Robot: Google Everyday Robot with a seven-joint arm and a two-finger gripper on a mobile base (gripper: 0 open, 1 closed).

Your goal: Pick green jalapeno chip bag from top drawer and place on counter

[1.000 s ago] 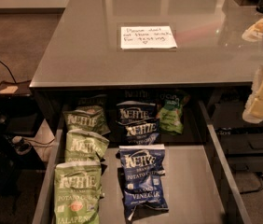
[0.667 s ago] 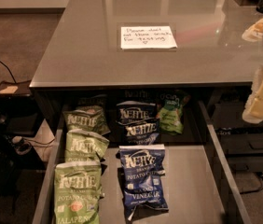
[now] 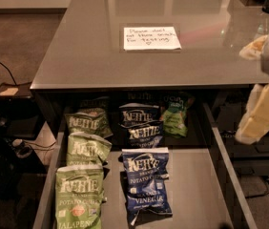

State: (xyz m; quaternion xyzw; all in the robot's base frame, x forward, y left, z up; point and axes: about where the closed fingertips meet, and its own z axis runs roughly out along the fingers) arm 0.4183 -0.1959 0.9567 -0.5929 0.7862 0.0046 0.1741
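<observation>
The open top drawer sits below the counter front edge. Three light green Kettle jalapeno chip bags lie in its left column: the nearest shows "JALAPENO" at its bottom edge, one lies behind it, and another lies at the back. My gripper is a blurred cream shape at the right edge, above the drawer's right wall and well to the right of the bags. It holds nothing that I can see.
Three dark blue Kettle vinegar bags fill the drawer's middle column. A darker green bag lies at the back right. A white handwritten note lies on the counter. Cables and dark equipment stand on the floor at left.
</observation>
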